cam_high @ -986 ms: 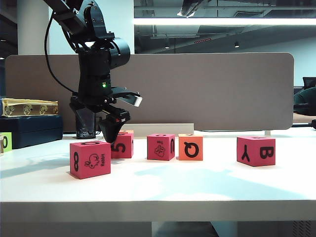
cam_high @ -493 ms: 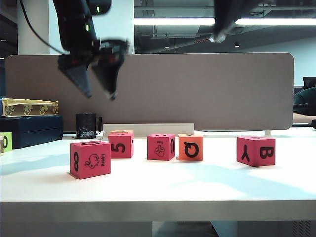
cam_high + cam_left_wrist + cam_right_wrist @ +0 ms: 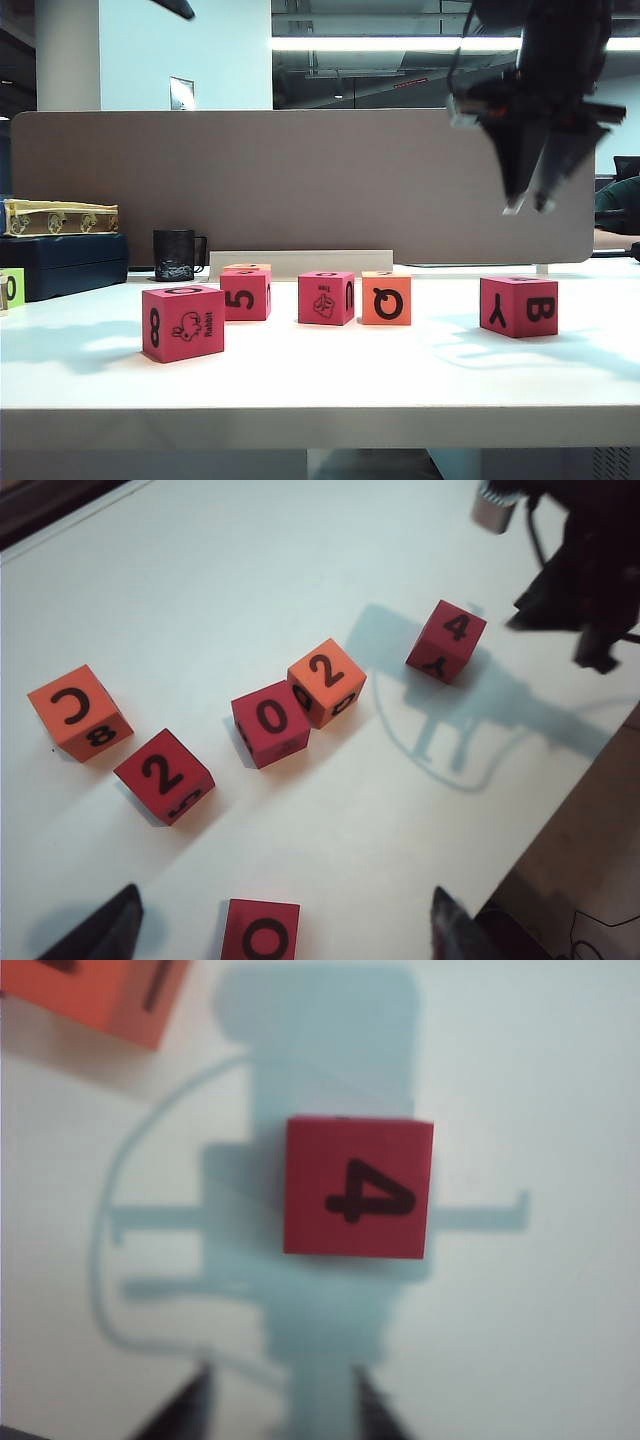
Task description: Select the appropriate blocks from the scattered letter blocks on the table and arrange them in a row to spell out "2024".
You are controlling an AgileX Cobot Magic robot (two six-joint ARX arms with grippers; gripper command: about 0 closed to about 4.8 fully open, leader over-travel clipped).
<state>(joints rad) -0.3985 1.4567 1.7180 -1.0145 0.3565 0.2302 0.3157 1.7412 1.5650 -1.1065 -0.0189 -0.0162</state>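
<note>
My right claw hangs high at the right, jaws a little apart, holding nothing
Below it sits the 4 block; my left claw, wide apart, looks down on the table; mug behind

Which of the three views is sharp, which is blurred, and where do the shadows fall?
Exterior view: the blocks are sharp, but the right gripper high above the pink Y/B block is motion-blurred. Left wrist view: sharp; an arm's shadow lies on the table beside the 4 block. Right wrist view: soft; the gripper's shadow surrounds that block.
</note>
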